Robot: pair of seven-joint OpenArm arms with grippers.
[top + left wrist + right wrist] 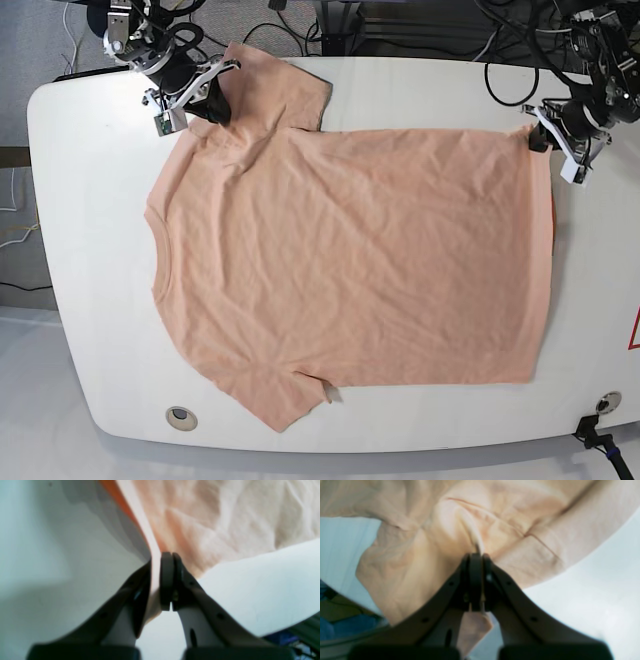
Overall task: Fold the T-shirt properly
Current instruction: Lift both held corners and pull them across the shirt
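The peach T-shirt (350, 260) lies spread flat on the white table (90, 200), collar to the left in the base view and hem to the right. My left gripper (541, 137) is at the far hem corner. In the left wrist view, the left gripper (161, 557) is shut on the hem edge of the T-shirt (212, 517), which runs up from its jaws. My right gripper (213, 103) is at the far shoulder, by the far sleeve. It is shut on a fold of the T-shirt (432, 542), seen up close as the right gripper (475, 555), with cloth hanging below the pads.
Cables (300, 25) and equipment lie beyond the table's far edge. Two round fittings (181, 416) (606, 402) sit in the table near its front edge. A red mark (634, 330) shows at the right border.
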